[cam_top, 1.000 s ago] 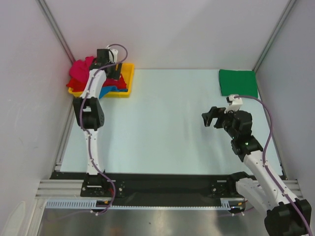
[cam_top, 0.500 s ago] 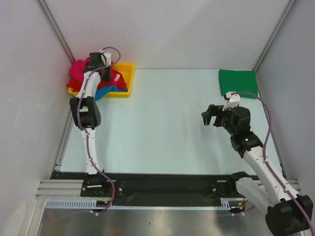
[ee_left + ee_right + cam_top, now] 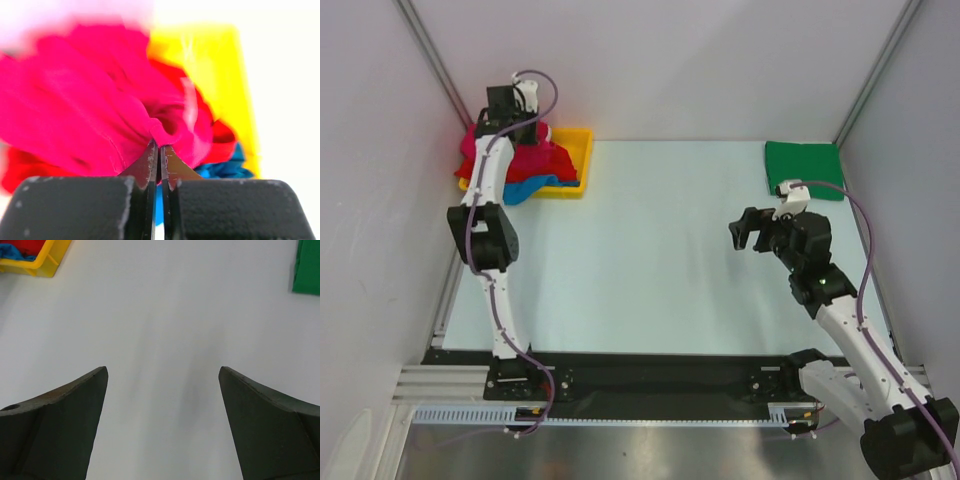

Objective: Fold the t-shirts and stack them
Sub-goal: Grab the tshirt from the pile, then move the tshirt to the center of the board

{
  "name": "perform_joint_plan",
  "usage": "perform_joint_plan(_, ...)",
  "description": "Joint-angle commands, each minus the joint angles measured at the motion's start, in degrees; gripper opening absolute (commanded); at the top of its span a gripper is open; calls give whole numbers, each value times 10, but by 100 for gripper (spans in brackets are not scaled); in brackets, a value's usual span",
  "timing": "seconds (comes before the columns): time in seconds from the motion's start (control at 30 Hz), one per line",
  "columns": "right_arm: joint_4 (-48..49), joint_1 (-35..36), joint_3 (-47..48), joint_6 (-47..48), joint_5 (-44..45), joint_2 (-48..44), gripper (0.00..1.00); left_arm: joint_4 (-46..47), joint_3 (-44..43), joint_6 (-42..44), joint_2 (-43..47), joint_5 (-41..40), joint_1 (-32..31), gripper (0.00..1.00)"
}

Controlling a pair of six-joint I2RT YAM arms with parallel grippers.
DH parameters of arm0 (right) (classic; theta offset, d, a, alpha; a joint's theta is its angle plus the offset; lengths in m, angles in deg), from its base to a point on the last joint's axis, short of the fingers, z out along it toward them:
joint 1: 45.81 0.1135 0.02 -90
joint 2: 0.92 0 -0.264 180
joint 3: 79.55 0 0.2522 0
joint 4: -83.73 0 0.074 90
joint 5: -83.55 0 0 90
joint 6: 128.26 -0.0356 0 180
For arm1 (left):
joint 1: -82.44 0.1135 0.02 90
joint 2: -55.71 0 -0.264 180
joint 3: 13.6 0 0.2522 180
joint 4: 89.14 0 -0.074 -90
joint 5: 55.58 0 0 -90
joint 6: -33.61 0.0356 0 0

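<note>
A heap of t-shirts fills the yellow tray (image 3: 578,150) at the back left: magenta-pink (image 3: 475,145) on top, red (image 3: 548,160) and blue (image 3: 525,188) beneath. My left gripper (image 3: 518,128) is raised above the heap. In the left wrist view its jaws (image 3: 159,146) are shut on a pinched fold of the magenta-pink t-shirt (image 3: 75,110), with red (image 3: 222,140) and blue (image 3: 225,170) cloth behind. A folded green t-shirt (image 3: 805,168) lies flat at the back right. My right gripper (image 3: 745,232) hovers open over bare table, nothing between its fingers (image 3: 162,372).
The tray sits in the corner against the left wall and the slanted frame post (image 3: 435,60). The right wrist view shows the tray's corner (image 3: 45,260) at top left and the green t-shirt's edge (image 3: 307,267) at top right. Pale table (image 3: 650,250) spreads between the arms.
My left gripper has gone from open to shut on the magenta-pink t-shirt and risen over the tray. The right arm has barely moved.
</note>
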Motion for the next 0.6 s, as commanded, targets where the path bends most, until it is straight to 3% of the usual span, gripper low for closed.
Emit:
perform_joint_plan(0.0,11,11,40,8,6,-1,100,12,-41,-4,139,37,-11,3)
perform_joint_plan(0.27,18,62,105,16,6,6,100,-75,-83,-8,317,176,-69,3)
perform_joint_plan(0.37,32,80,132,12,-11,10,100,-143,-176,-31,341,245,-96,4)
perform_joint_plan(0.5,36,104,161,12,-29,19,100,-184,-149,-47,387,262,-185,4)
perform_joint_plan(0.57,28,110,170,10,-41,23,100,-203,-87,-42,399,266,-216,4)
